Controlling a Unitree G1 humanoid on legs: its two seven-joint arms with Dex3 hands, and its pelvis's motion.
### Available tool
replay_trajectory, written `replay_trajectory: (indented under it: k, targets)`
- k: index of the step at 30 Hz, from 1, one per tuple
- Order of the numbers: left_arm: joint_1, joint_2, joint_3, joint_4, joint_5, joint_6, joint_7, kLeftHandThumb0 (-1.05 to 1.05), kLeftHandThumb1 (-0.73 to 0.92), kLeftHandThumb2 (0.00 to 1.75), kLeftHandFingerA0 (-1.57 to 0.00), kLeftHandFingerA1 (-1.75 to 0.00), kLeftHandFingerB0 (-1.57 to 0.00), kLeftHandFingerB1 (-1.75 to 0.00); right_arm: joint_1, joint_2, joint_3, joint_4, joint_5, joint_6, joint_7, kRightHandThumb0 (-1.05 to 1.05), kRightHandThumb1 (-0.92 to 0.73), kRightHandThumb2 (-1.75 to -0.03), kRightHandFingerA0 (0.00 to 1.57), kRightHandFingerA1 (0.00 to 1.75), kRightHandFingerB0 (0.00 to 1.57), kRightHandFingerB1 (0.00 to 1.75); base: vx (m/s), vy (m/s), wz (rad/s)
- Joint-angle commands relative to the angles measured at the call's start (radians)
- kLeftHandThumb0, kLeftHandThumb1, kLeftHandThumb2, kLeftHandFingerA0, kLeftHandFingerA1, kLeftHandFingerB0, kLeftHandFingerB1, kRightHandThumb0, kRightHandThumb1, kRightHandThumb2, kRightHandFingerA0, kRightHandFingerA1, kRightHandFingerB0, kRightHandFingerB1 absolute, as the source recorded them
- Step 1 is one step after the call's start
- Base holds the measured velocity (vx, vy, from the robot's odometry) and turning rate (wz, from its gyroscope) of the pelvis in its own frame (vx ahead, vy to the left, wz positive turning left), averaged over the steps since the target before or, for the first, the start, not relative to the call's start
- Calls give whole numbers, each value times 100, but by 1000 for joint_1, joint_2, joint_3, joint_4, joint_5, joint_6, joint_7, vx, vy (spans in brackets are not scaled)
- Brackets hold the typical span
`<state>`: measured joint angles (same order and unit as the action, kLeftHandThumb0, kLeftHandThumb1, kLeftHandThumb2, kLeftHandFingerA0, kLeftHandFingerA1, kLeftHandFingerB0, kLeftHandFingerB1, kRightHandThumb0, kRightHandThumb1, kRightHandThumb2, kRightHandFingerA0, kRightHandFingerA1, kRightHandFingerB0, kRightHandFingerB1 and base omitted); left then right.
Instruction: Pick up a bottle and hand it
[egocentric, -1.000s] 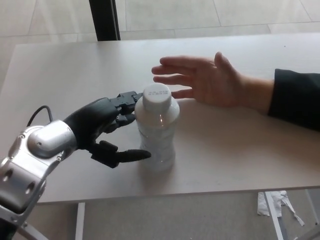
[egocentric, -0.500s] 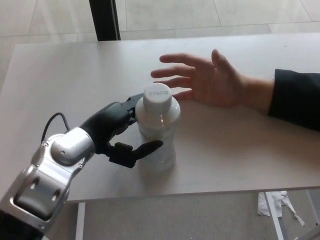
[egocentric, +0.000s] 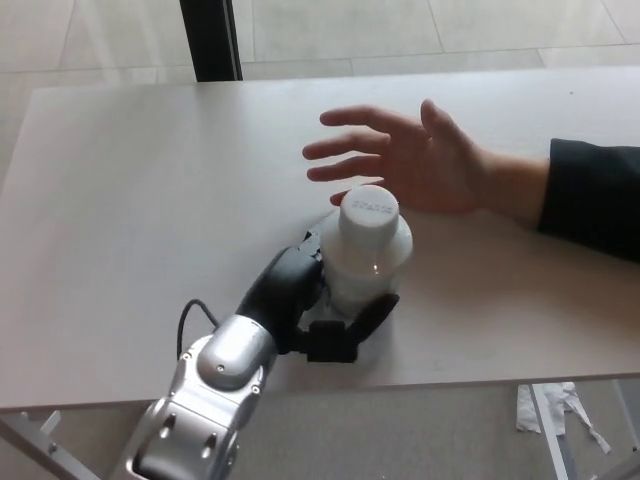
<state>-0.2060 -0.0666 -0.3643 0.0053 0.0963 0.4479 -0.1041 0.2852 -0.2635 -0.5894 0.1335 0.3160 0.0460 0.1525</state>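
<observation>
The robot's left hand (egocentric: 318, 312) grips a white bottle (egocentric: 365, 255) with a white cap, thumb curled across the near side and fingers (egocentric: 308, 250) wrapping the far side, carrying it upright over the white table (egocentric: 130, 200). Just beyond the fingers, a person's hand (egocentric: 405, 160) waits open, palm turned toward the bottle, apparently to receive it. The right hand is out of view.
</observation>
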Motion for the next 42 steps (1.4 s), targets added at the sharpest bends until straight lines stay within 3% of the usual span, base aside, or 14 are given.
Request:
replay_trajectory:
  k: [1,2,5,9,11,12,13,15,16,17,22,24,34,42]
  targets:
    - [37,-102,-20,47,106,-2,213,-61,37,65,-42,-66,0,0,-5,-21,4,9,-16,-3,-8,-75,-43,-89,43,70,27,58,0,0,0]
    - [40,-137,-26,85,142,-54,301,-42,53,56,-81,-77,0,0,-7,-20,5,8,-14,-1,-8,-72,-57,-58,43,69,33,55,0,0,0]
    - [5,-187,-44,188,226,-144,478,-26,67,59,-102,-94,0,-3,-13,-17,6,14,-15,2,-14,-70,-44,-88,39,69,30,60,0,0,0]
    - [-20,-202,-56,233,258,-178,538,-14,76,85,-108,-127,-9,-18,-1,-11,11,-5,-26,-5,-21,-66,-61,-59,38,70,32,56,0,0,0]
    - [-22,-190,-71,248,276,-241,573,-10,73,95,-110,-145,-34,-48,-3,-9,12,-7,-27,-4,-25,-63,-46,-90,37,69,29,60,0,0,0]
    - [-26,-195,-70,245,271,-236,572,6,53,120,-91,-163,-96,-128,-12,-15,11,27,-30,-31,-13,-61,-47,-91,39,69,28,59,0,0,0]
    - [-31,-191,-75,251,275,-230,570,12,51,125,-119,-146,-108,-129,-14,-17,11,38,-33,-40,-13,-61,-63,-59,40,70,31,53,0,0,0]
    - [-33,-188,-78,259,273,-239,575,5,50,134,-94,-175,-93,-160,-13,-13,10,29,-35,-36,-21,-61,-63,-59,41,70,32,53,0,0,0]
    - [-32,-186,-77,260,271,-244,575,0,56,132,-100,-175,-94,-153,-9,-11,10,17,-34,-28,-23,-60,-48,-92,39,69,30,59,0,0,0]
    - [-33,-192,-72,269,261,-246,575,-6,60,120,-96,-175,-91,-157,-5,-9,5,2,-26,-14,-27,-57,-67,-60,40,71,35,56,0,0,0]
    - [-31,-183,-43,276,237,-275,579,-4,54,139,-92,-175,-83,-157,5,-15,4,7,-37,-25,-25,-56,-52,-95,41,70,29,59,0,0,0]
    - [-38,-172,-36,266,233,-272,567,-2,50,148,-94,-175,-86,-158,7,-13,2,1,-36,-21,-28,-54,-69,-65,43,72,32,54,0,0,0]
    - [-252,-133,47,230,214,-213,451,-4,40,151,-91,-175,-85,-156,-3,-24,5,19,-49,-20,-30,-58,-66,-61,43,71,32,54,0,0,0]
    - [-497,-179,145,356,145,-101,396,-10,43,128,-91,-165,-86,-144,-8,-25,17,22,-57,-17,-27,-59,-48,-94,41,71,31,61,0,0,0]
